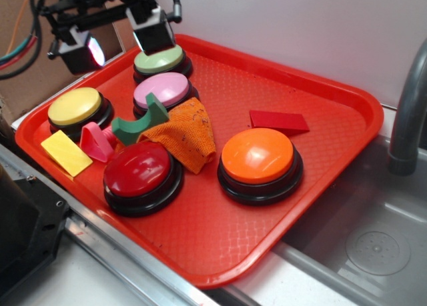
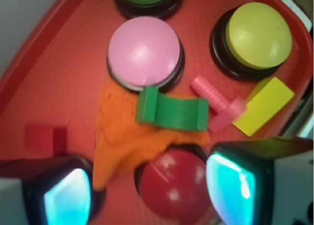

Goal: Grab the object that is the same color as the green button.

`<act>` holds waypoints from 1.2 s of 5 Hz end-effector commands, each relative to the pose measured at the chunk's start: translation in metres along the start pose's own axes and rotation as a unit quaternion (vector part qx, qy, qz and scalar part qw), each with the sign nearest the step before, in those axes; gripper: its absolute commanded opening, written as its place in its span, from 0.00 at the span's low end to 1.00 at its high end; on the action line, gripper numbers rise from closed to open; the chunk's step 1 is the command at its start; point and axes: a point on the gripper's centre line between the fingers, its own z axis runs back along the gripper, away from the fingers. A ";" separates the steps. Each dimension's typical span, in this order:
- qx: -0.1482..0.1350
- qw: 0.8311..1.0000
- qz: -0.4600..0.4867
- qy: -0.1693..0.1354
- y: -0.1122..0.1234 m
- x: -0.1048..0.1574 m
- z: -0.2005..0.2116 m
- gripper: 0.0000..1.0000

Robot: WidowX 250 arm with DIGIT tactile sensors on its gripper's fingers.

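While the claw (image 1: 123, 36) is hovering wide and empty above the green button (image 1: 160, 59), the green block (image 1: 137, 124) is lying ungrasped between pink and red buttons.

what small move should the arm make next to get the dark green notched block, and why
Probably move the end effector forward over the tray and down toward the small dark green arch-notched block. In the exterior view it hangs open above the pale green dome button, holding nothing, while the block lies on the orange cloth between the pink dome button and red dome button.
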 end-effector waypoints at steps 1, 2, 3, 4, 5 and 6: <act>0.009 0.995 0.097 -0.037 -0.003 0.015 -0.035 1.00; 0.033 0.990 0.126 -0.046 -0.005 0.024 -0.059 1.00; 0.056 0.988 0.131 -0.056 -0.010 0.032 -0.075 1.00; 0.067 0.986 0.143 -0.054 -0.011 0.037 -0.083 1.00; 0.069 0.986 0.136 -0.063 -0.014 0.038 -0.083 0.00; 0.064 0.987 0.135 -0.064 -0.015 0.038 -0.080 0.00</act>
